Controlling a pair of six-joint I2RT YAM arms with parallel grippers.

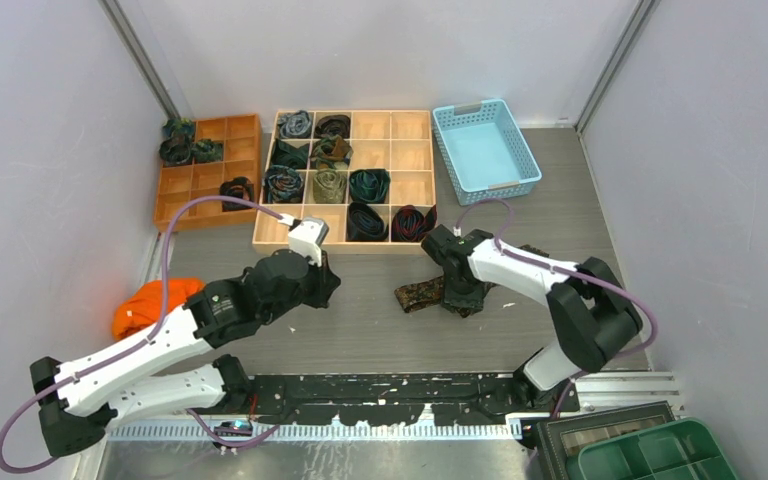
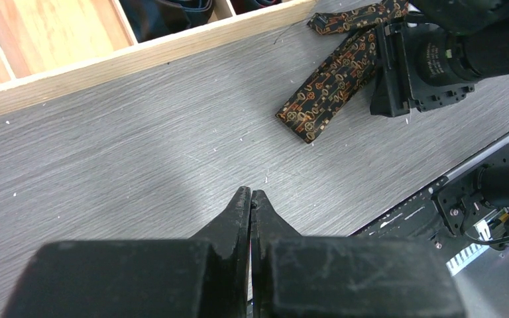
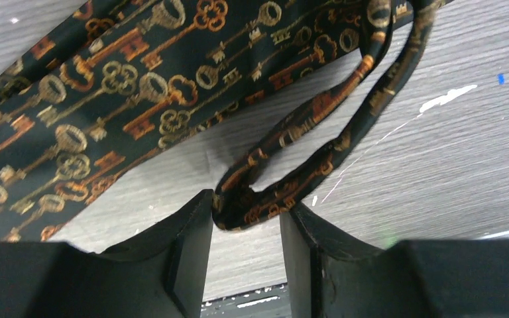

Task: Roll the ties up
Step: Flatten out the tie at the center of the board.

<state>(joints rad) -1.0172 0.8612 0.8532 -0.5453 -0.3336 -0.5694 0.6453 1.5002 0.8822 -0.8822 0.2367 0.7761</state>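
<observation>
A dark tie with a gold and orange key pattern (image 1: 420, 296) lies on the grey table in front of the wooden tray. My right gripper (image 1: 457, 290) stands over its middle. In the right wrist view the gripper (image 3: 246, 209) is closing on a folded loop of the tie (image 3: 139, 79), between the fingertips, with the wide part spread to the upper left. My left gripper (image 1: 328, 285) is shut and empty to the left of the tie. In the left wrist view its gripper (image 2: 250, 193) hovers above bare table, with the tie (image 2: 335, 79) at the upper right.
A light wooden compartment tray (image 1: 345, 246) holds several rolled ties. An orange tray (image 1: 205, 180) at the back left holds a few more. A blue basket (image 1: 485, 150) stands at the back right. An orange cloth lump (image 1: 150, 305) lies left. A green bin (image 1: 660, 455) sits at the near right.
</observation>
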